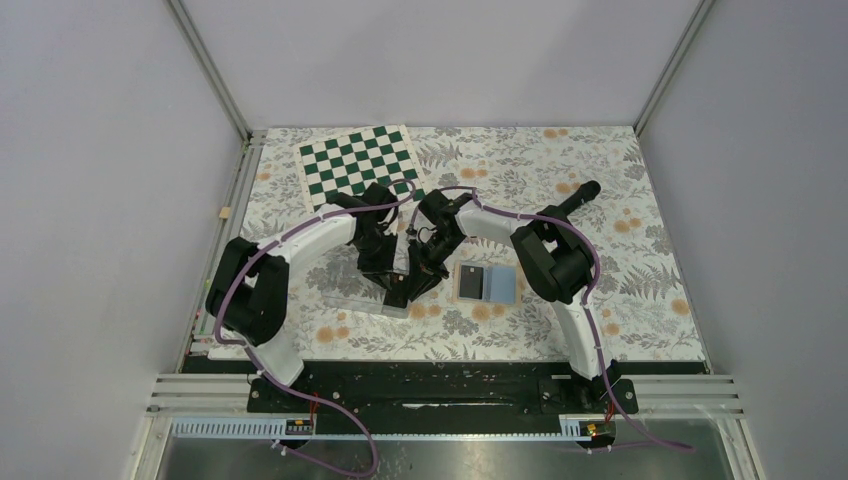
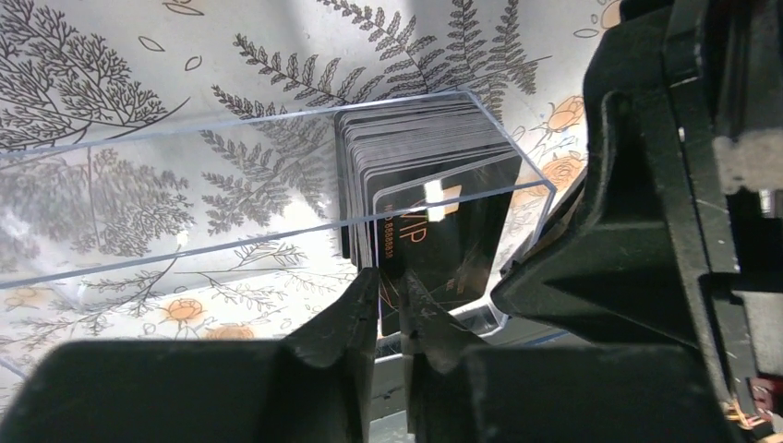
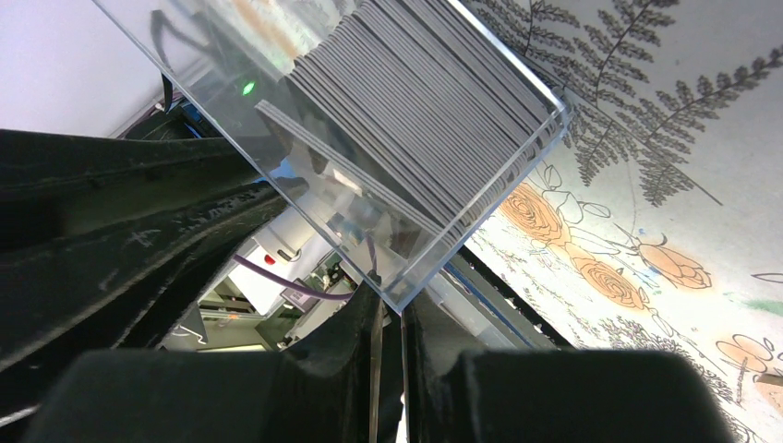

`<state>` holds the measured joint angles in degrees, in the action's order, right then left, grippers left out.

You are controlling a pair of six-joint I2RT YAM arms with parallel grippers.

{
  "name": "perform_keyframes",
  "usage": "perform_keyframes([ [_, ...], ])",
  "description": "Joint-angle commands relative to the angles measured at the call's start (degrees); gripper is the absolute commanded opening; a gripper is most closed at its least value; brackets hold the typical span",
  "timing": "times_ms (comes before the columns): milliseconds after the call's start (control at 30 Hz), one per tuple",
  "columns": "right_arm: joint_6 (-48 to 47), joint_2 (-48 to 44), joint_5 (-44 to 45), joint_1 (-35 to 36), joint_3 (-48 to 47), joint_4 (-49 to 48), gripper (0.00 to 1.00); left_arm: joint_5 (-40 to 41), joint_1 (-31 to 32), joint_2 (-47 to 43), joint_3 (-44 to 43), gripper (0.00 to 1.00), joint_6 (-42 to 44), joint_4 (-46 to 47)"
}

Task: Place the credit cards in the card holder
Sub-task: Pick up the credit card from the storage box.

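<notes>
The right gripper (image 3: 389, 318), its black jaws nearly together, pinches the thin wall of the clear acrylic tray (image 3: 369, 208) at a corner. The left gripper (image 2: 392, 300) shows only a slit at the tray's near wall, and we cannot tell what, if anything, it grips. Inside, glossy black credit cards (image 2: 425, 148) stand on edge in a tight stack. The card holder (image 1: 503, 285) lies open, tan and pale blue, on the fern-printed tablecloth (image 1: 650, 290) just right of the tray.
</notes>
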<state>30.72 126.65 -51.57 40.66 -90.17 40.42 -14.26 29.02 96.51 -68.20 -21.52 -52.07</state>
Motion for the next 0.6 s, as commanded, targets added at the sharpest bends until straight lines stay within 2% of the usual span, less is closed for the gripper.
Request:
perform_keyframes([
  [0, -1.81, 1.45, 1.76, 1.29, -0.25, -1.19, 0.02, 1.14, 1.99, 1.41, -2.66, 0.17, 0.43, 0.13],
  [67, -1.80, 1.41, 1.74, 1.27, -0.27, -1.23, 0.01, 2.32, 2.52, 2.19, -3.08, 0.21, 0.50, -0.41],
  [200, -1.88, 1.32, 1.75, 1.33, -0.13, -1.15, 0.02, 5.03, 4.10, 3.91, -4.63, 0.22, 1.19, -2.24],
  [567, -1.89, 1.12, 1.83, 1.32, -0.01, -1.23, 0.02, 6.99, 5.94, 3.89, -7.20, 0.12, 1.60, -4.14],
])
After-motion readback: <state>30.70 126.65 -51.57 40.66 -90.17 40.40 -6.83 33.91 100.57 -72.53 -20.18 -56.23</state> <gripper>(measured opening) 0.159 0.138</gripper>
